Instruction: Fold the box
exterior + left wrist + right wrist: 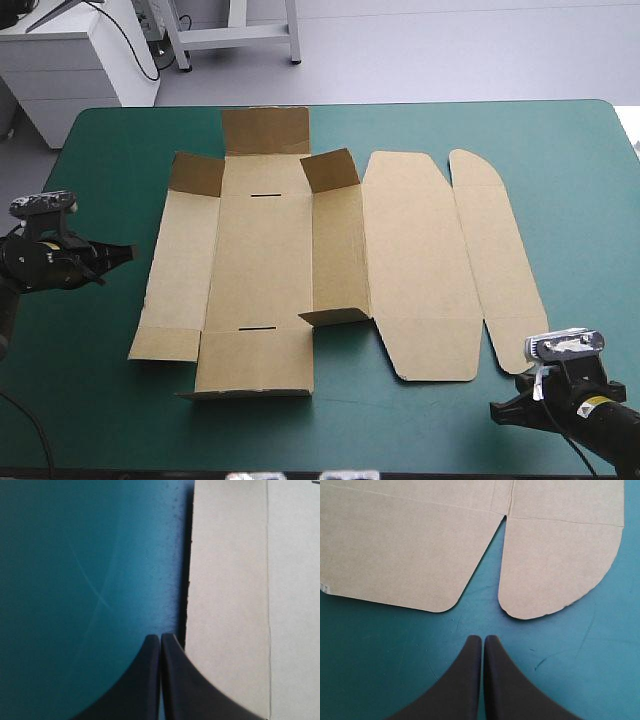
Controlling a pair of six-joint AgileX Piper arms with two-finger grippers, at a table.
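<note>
The box (262, 262) lies mostly flat across the middle of the frame on the teal-green cover (570, 170). Three flaps are tilted up at its upper left and one at lower centre. The left gripper (124, 251) sits mid-left, clear of the board. The right gripper (498, 409) is at lower right, near a rounded flap.

Illumination in the high view is bright, diffuse and overhead: the teal-green cover (100, 400) is darker at left and paler at right, without glare. The box (260, 260) casts only narrow, soft shadows at its near edge and beside its raised flaps (197, 173), whose inner faces read darker. In the left wrist view the cover darkens toward the corner farthest from the box, a dark shadow band (187, 565) follows the board's edge, and faint pale streaks reflect off the cover. The right wrist view is evenly lit; the black fingers (465, 680) of the right gripper (482, 638) carry a faint sheen near the tips.
</note>
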